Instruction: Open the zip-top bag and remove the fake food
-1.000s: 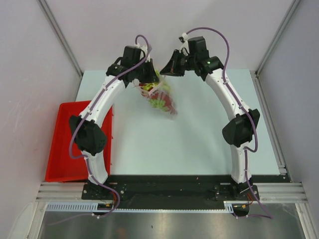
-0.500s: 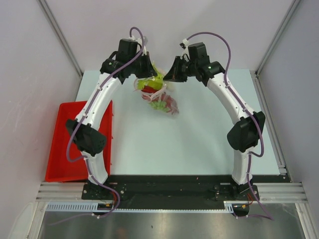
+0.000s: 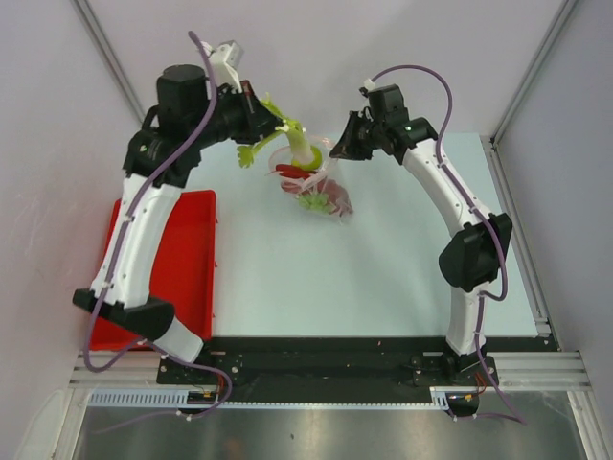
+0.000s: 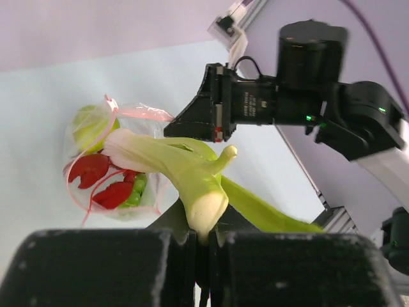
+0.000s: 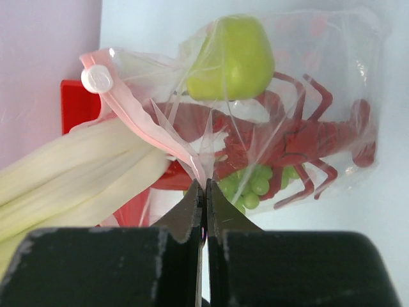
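**Stalk leaves the bag**
The left gripper (image 4: pixel 203 240), shut on the stalk (image 4: pixel 185 173), has swung up and drawn it to the mouth of the bag (image 5: pixel 332 57). The right gripper (image 5: pixel 204 192) pinches the zip rim over the worktop (image 3: pixel 383 259). The lobster (image 5: pixel 300 137), pear (image 5: pixel 233 57) and grapes (image 5: pixel 246 185) are still inside.

Top camera looks down from behind; close wrist views share the bag (image 5: pixel 332 61).

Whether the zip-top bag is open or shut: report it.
Open: the zip-top bag gapes at its pink mouth; the left gripper holds the stalk vegetable there.
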Tool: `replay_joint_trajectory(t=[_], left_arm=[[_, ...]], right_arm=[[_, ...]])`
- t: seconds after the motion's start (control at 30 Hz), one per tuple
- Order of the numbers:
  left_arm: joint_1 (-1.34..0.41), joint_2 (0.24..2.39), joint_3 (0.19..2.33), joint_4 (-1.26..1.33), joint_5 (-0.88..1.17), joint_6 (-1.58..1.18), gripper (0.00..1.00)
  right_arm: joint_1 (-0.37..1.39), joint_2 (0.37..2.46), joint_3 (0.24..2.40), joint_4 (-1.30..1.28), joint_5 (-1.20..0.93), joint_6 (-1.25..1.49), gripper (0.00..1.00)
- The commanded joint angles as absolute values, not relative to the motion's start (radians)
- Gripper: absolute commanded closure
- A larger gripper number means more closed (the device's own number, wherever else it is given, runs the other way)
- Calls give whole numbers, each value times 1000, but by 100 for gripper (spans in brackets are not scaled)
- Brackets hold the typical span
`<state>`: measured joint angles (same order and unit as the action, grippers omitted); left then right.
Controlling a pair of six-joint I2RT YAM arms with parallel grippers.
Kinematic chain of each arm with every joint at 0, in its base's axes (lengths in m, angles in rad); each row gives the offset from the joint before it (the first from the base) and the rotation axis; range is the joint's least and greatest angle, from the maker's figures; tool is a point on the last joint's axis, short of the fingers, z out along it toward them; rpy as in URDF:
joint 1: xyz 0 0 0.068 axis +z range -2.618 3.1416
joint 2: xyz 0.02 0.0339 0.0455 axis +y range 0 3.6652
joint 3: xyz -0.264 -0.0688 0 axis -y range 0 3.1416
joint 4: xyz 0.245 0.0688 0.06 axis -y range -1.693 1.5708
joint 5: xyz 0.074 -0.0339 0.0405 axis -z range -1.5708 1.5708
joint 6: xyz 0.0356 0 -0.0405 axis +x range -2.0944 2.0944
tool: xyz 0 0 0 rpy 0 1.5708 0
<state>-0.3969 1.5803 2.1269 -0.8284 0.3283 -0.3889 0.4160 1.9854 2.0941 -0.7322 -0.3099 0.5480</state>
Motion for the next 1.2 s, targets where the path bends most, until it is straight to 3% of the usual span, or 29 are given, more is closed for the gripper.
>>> replay_joint_trajectory(t=[0.0,0.17,0.37,0.7,0.97,1.17], left_arm=[[-391,1441,2082,-811,264,-336,100],[-383,1321,2054,-844,16,-285,100],[-382,1100,1813,-802,-231,-310,100],[-382,947,1602,-1265,-562,-702,100],[-379,916,1286,-1446,-545,-1127,100],[-379,931,1262,-1470,-597,-1218,100]], right_arm=[[388,1925,2128,-773,-239,532,100],[380,1911,2109,-781,-242,520,100],[382,1894,2092,-773,-268,517,100],[385,1873,2082,-749,-328,528,100],[385,1873,2072,-732,-360,540,100],[382,1848,2027,-727,-368,534,100]])
